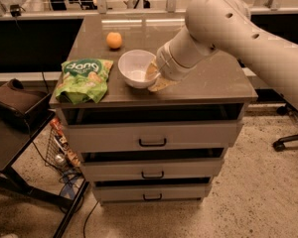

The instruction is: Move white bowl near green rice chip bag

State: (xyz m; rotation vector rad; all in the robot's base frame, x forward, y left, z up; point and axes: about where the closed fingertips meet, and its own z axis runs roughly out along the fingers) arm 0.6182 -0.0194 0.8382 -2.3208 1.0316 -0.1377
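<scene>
White and glossy, the bowl [135, 67] stands just right of the chip bag [83, 78], with a narrow gap between them. My gripper [156, 79] is on the bowl's side away from the bag, jaws half open at that rim and still opening.
</scene>
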